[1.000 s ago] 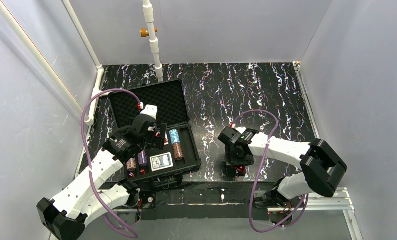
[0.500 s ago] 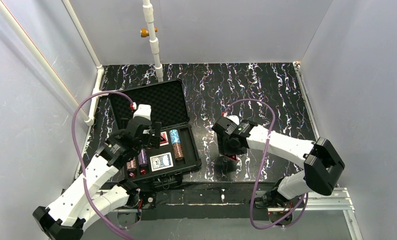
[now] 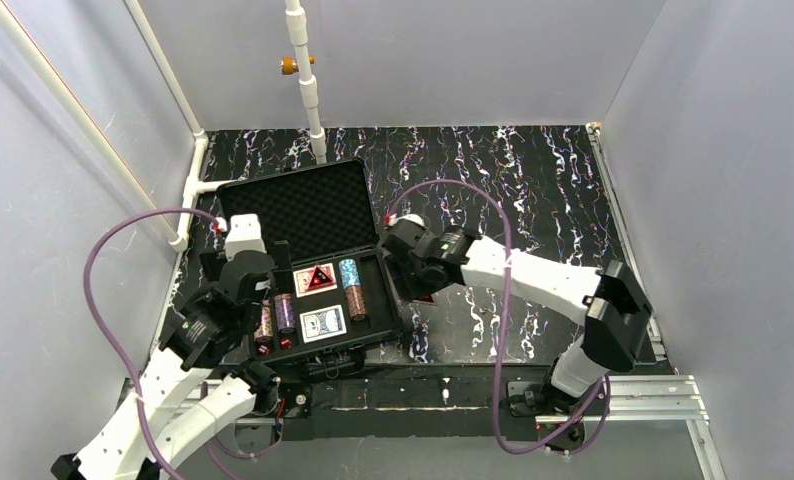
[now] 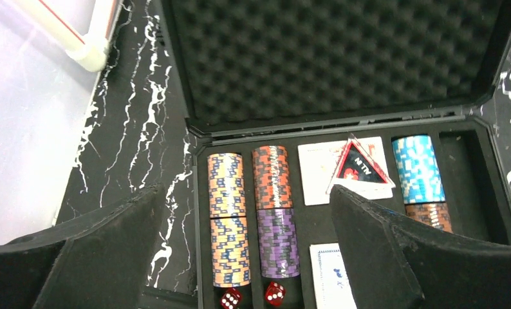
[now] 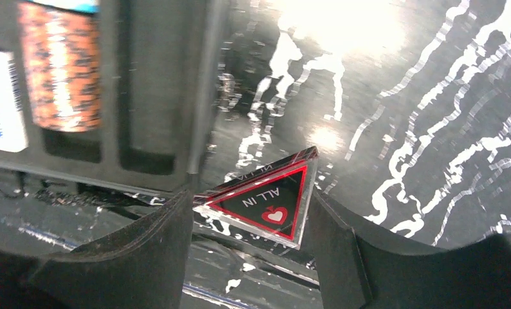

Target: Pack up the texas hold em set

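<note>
Your left gripper (image 4: pixel 243 219): jaws apart, empty; black hard plastic case (image 4: pixel 330 121) lies open beneath it, striped poker chip stacks (image 4: pixel 277 212) slotted. Your right gripper (image 5: pixel 250 205): clamped on red-edged triangular plaque (image 5: pixel 266 207), case just to its left.

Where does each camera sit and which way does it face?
Top external: above, behind the robot, looking down at the black plastic case; left arm, right arm show.
Left wrist: over the case, facing its tray; open left gripper shows.
Right wrist: beside the case, facing tabletop; right gripper holds the red-edged triangular marker.
All share the brown chip stack.
</note>
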### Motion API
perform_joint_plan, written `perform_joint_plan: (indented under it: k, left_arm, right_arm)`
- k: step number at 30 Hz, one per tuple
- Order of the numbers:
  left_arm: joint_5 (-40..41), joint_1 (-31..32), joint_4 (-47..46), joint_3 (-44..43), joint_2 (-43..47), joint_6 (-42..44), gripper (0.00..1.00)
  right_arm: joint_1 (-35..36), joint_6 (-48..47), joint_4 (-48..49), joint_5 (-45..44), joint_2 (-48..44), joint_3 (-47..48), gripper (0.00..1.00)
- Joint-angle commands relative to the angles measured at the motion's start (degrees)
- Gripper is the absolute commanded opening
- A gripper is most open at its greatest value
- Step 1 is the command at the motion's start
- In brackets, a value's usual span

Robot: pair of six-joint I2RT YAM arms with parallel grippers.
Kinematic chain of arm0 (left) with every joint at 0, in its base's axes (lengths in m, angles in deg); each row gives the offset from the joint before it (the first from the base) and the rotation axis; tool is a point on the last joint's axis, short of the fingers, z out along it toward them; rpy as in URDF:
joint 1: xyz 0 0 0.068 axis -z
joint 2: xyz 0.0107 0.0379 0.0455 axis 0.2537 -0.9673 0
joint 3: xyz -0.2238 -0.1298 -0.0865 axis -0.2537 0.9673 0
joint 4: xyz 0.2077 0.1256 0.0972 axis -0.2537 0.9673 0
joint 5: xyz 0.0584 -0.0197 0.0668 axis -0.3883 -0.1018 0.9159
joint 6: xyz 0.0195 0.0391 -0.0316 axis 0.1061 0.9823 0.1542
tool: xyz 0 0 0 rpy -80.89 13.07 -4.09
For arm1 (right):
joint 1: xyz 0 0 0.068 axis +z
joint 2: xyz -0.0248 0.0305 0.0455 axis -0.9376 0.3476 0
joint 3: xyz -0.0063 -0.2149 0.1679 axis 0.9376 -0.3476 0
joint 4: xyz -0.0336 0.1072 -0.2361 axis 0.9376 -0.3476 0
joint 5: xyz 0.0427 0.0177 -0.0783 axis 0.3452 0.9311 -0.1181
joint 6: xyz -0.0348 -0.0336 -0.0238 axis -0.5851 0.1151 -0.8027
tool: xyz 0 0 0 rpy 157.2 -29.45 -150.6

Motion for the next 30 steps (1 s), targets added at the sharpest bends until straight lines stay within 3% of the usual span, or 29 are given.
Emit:
perform_joint_plan:
  k: [1, 10, 30]
  left_arm:
    - [7.71, 0.29, 1.24, -1.77, 3.94, -2.51, 0.98]
    - [11.32, 0.29, 1.52, -1.31, 9.47, -3.46, 0.98]
    - [13.63, 0.22, 3.02, -1.58, 11.82, -4.88, 0.98]
  right_arm:
    - [5.2, -5.58, -0.78, 0.55, 4.66, 7.22, 0.54]
    - [13.38, -10.45, -1.37, -0.61, 15.7, 22.24, 0.54]
    - [17.06, -6.87, -5.94, -2.06, 33.93, 43.69, 0.51]
